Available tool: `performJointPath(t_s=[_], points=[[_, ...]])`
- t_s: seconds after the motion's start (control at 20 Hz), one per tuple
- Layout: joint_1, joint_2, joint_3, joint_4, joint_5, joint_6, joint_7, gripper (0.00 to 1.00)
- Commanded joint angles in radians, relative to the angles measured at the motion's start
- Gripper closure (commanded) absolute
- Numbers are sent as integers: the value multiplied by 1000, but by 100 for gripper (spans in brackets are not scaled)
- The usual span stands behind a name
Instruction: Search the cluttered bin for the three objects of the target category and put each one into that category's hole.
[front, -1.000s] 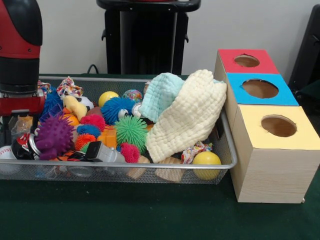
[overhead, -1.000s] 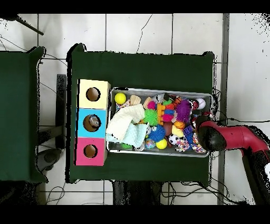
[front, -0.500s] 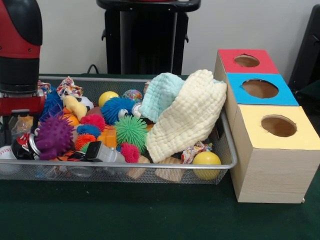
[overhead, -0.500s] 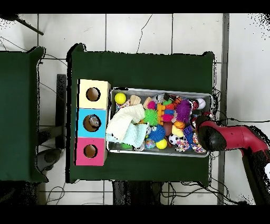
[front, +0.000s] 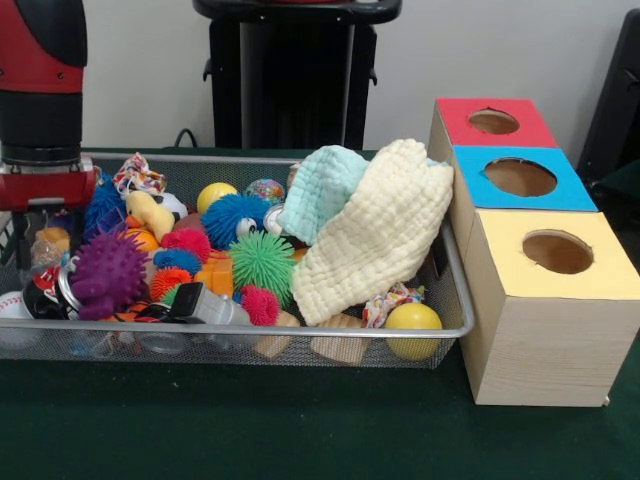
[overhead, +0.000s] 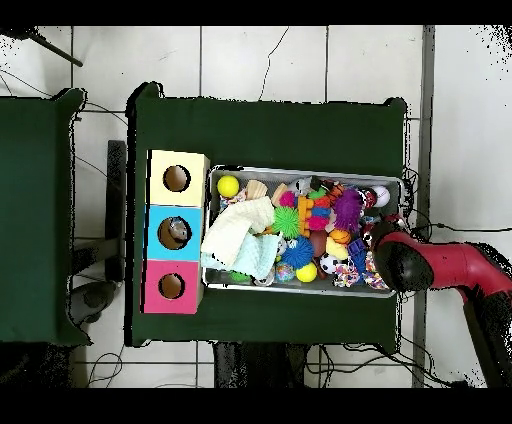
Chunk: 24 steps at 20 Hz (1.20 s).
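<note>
At the bin's (front: 300, 345) front rail sit a yellow ball (front: 413, 322) and wooden blocks (front: 340, 345); behind them spiky balls, with two cloths (front: 375, 235) draped at the box end. Three-hole box (front: 545, 290) just beside the bin. Arm (front: 42, 100) over the far-left corner, gripper visible, jaw state: open.

No text or label can be read anywhere.

cloth (front: 375, 240) pale yellow | spiky ball (front: 262, 262) green | box top (front: 518, 177) blue
</note>
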Motion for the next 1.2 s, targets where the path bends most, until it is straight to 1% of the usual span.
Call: performJointPath(t_s=[0.05,0.2,0.25,0.4,0.5,0.65,0.9,1.05,1.2], points=[[-22,-17,48,77,61,104,-205,0],[-28,-13,51,80,64,97,-222,0],[-25,-7,50,74,51,86,-232,0],[11,5,22,44,-60,20,-264,0],[24,18,18,28,-102,7,-289,0],[28,37,22,25,-148,-9,-318,0],[19,66,52,25,-170,8,-408,0],[14,82,73,28,-164,31,-473,0],[19,84,81,32,-155,46,-492,0]])
